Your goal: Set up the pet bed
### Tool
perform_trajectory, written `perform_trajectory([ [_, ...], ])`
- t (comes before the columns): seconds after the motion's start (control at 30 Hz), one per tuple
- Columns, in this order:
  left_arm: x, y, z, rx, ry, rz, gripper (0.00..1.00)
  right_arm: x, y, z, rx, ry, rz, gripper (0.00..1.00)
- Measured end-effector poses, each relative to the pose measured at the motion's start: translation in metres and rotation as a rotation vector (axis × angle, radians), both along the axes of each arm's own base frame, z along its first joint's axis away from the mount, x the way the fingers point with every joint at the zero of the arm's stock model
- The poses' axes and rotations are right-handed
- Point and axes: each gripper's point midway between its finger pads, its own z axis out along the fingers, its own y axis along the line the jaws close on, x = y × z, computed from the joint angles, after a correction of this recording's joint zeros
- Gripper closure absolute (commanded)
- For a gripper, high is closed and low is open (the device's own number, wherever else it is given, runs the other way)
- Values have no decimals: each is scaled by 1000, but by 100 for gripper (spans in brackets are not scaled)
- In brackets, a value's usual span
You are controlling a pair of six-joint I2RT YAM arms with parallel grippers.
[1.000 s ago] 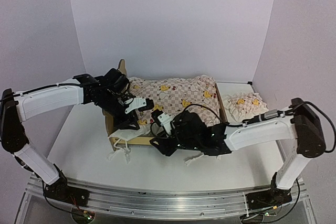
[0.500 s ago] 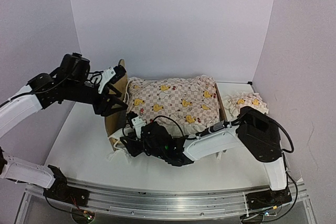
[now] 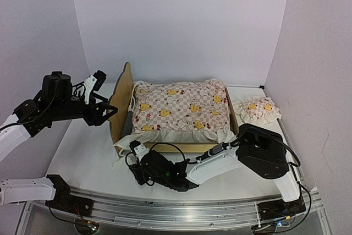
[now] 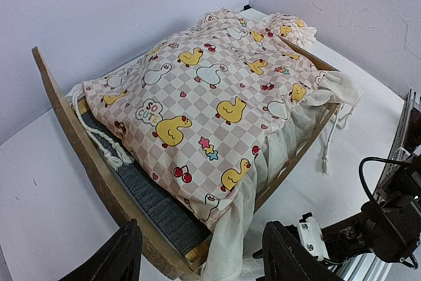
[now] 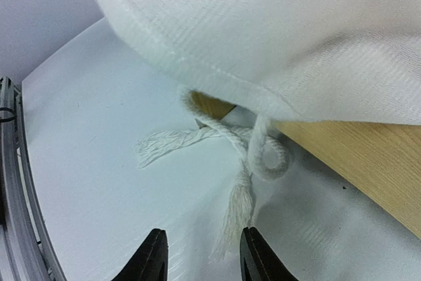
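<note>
The pet bed point(image 3: 122, 100) was seen standing on the surface point(image 3: 88, 147), covered by a duck-print quilt point(image 3: 181, 105). The left end effector point(image 4: 204, 228) was kept spread and empty, left of the pet bed's headboard. The right end effector point(image 5: 203, 233) was spread at the pet bed's near-left corner, with a cord tassel point(image 5: 238, 212) lying unpinched between its fingertips.

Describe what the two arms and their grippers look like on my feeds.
Both the left arm and right arm have white tubular links joined by bulky black joint housings, with a thin black cable looping beside the right wrist. The left gripper and right gripper each show two black fingers with tapered tips.
</note>
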Motion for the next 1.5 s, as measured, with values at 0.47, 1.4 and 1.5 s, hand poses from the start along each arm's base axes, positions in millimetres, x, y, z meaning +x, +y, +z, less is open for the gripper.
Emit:
perform_trajectory([
  [0.47, 2, 6, -20, -29, 56, 55, 37, 42, -3, -19, -68, -134, -193, 93],
  [1.4, 1, 1, -15, -32, 15, 11, 39, 34, -1, 36, -37, -189, -90, 70],
  [1.5, 1, 1, -15, -32, 15, 10, 38, 39, -3, 17, -61, -179, -128, 70],
])
